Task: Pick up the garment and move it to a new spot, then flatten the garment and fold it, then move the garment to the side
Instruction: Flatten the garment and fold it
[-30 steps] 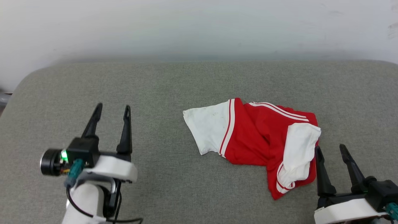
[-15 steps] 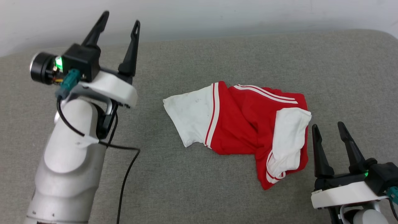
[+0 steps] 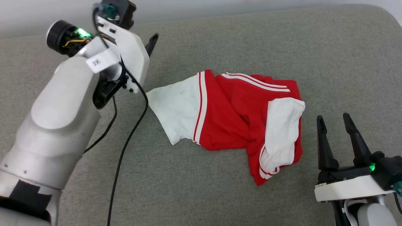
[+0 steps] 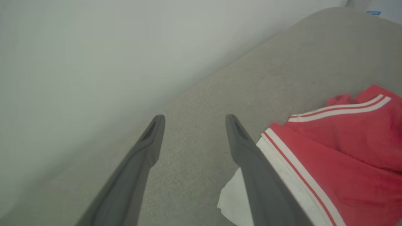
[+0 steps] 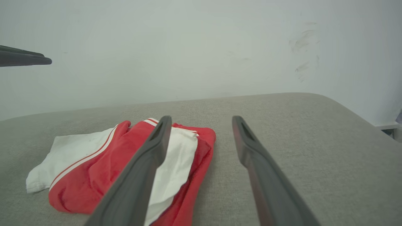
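The garment [image 3: 229, 113] lies crumpled on the grey cushion, red with a white sleeve spread to the left and another folded over its right side. My left gripper [image 4: 194, 116] is open and empty, held above the cushion beyond the left sleeve's [image 4: 232, 197] corner. In the head view one of its fingers [image 3: 153, 41] pokes out past the raised wrist. My right gripper [image 3: 333, 118] is open and empty too, just right of the garment's folded sleeve [image 3: 282, 125]. The right wrist view has the garment [image 5: 84, 175] left of that gripper [image 5: 202, 117].
The grey upholstered cushion [image 3: 282, 40] spans the view, with a pale wall [image 5: 188, 47] right behind its far edge. A black cable [image 3: 125, 147] hangs from my left arm over the cushion, left of the garment. The cushion's rounded right corner [image 5: 345, 110] falls away.
The head camera has tilted down, shifting the whole picture. My left arm has reached forward, with its wrist rolled over, toward the garment's left sleeve. The right gripper has barely moved.
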